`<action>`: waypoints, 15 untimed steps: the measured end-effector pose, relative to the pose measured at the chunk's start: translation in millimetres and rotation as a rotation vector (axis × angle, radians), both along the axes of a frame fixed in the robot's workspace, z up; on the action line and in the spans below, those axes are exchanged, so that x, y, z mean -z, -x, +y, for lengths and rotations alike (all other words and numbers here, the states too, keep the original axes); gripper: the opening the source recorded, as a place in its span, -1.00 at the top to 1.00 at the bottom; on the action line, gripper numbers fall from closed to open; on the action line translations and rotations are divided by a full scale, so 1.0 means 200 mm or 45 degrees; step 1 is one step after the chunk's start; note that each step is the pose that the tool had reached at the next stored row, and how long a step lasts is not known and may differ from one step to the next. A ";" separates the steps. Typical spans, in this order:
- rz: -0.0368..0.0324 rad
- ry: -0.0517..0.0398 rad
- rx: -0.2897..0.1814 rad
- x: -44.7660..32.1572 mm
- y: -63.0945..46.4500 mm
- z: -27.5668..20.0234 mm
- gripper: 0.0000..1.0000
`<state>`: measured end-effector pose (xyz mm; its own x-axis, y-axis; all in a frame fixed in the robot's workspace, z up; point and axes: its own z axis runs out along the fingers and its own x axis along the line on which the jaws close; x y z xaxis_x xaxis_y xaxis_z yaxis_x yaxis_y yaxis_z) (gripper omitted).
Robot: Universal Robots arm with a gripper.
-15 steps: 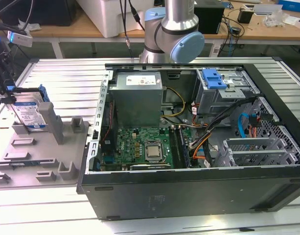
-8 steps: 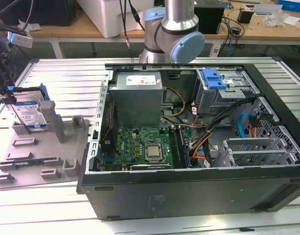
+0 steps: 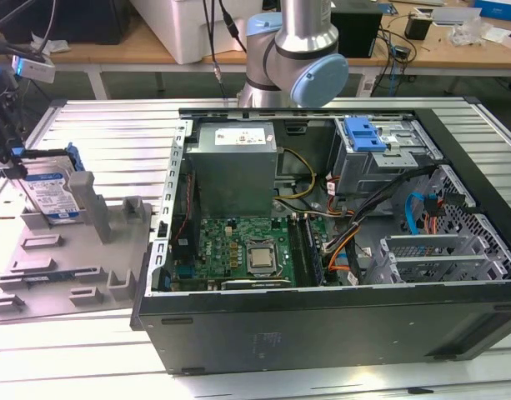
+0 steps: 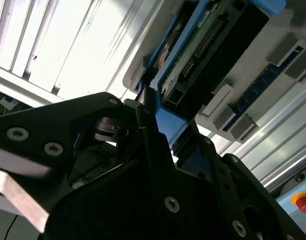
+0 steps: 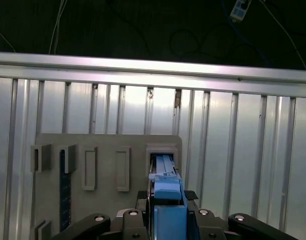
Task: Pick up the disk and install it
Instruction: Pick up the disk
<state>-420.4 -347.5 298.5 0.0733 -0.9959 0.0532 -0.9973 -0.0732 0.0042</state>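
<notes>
The disk (image 3: 51, 193), a silver drive with a white-and-blue label in a blue carrier, stands upright on edge at a slot of the grey holder plate (image 3: 72, 267) on the exterior view's left. My black gripper (image 3: 12, 160) reaches it from that side and is shut on the carrier's upper edge. In the first wrist view the fingers (image 5: 143, 196) flank the blue carrier of the disk (image 5: 165, 167), whose far end sits in the plate's slot. In the second wrist view the gripper (image 4: 155, 122) clamps the blue frame of the disk (image 4: 207, 45).
An open computer case (image 3: 322, 308) lies on the exterior view's right, with a motherboard (image 3: 247, 246), a power supply (image 3: 234, 167) and cables. A metal drive cage (image 3: 380, 158) with a blue latch piece (image 3: 363, 133) sits at the case's far side. The arm's base (image 3: 293, 58) rises behind the case.
</notes>
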 end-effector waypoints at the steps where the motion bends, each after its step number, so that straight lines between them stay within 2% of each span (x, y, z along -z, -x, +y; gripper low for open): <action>1: 0.0000 0.000 0.000 0.000 0.00 -0.002 0.25; 15: 0.0000 0.000 0.000 0.002 0.00 -0.003 0.25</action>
<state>-420.4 -348.2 298.2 0.0733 -0.9959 0.0532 -0.9973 -0.0732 0.0042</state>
